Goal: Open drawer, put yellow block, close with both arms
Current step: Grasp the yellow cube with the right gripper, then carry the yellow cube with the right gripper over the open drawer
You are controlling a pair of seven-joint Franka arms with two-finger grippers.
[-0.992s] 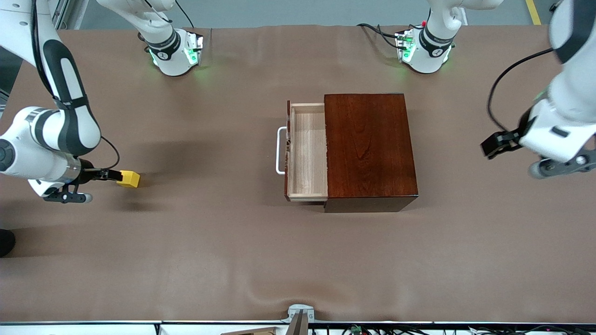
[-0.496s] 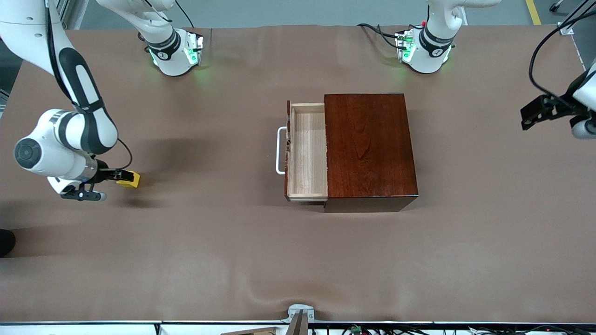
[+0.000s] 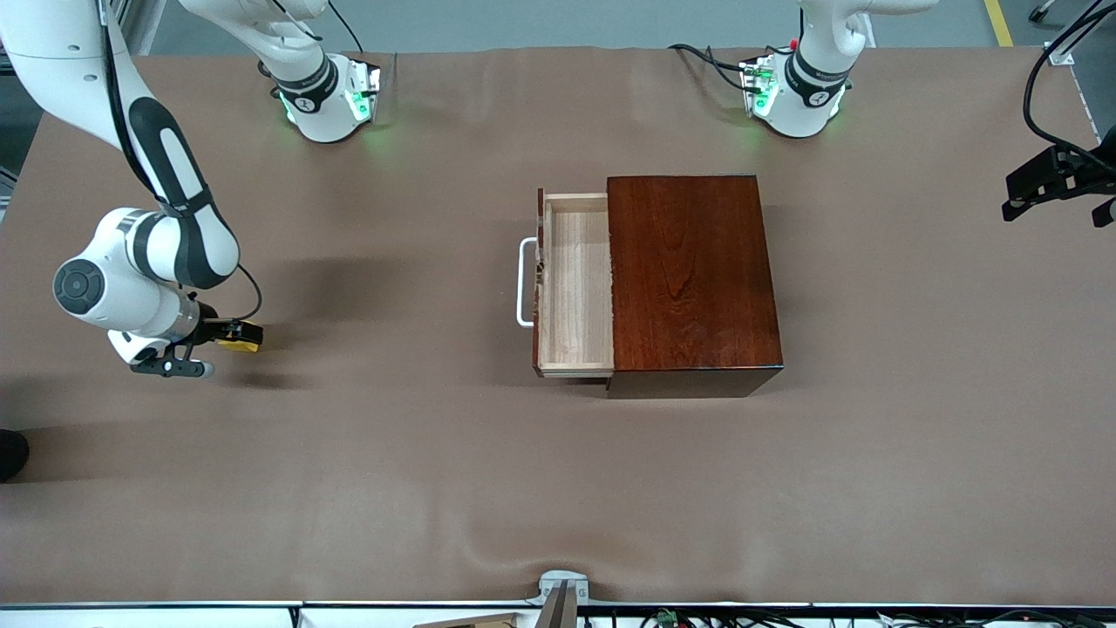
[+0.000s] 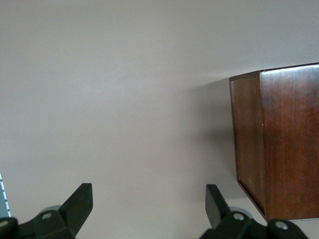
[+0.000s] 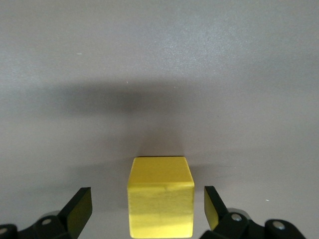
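Observation:
The yellow block (image 5: 160, 196) rests on the brown table cover toward the right arm's end. My right gripper (image 5: 148, 204) is low around it, open, with a finger on each side and a gap to each. From the front, the block (image 3: 242, 345) peeks out under the right gripper (image 3: 235, 331). The drawer (image 3: 575, 288) stands pulled out of the mahogany box (image 3: 693, 279), its pale tray empty and its white handle (image 3: 526, 282) facing the right arm's end. My left gripper (image 3: 1033, 187) is open, up over the table's edge at the left arm's end.
The left wrist view takes in one corner of the box (image 4: 279, 149) and bare table cover (image 4: 124, 99). The two arm bases (image 3: 327, 96) (image 3: 798, 92) with green lights stand along the table's farther edge. A small metal bracket (image 3: 562, 586) sits at the near edge.
The right gripper has slid forward over the block, so the block now sits between its fingers. The left arm has drawn away from the box toward the table's end.

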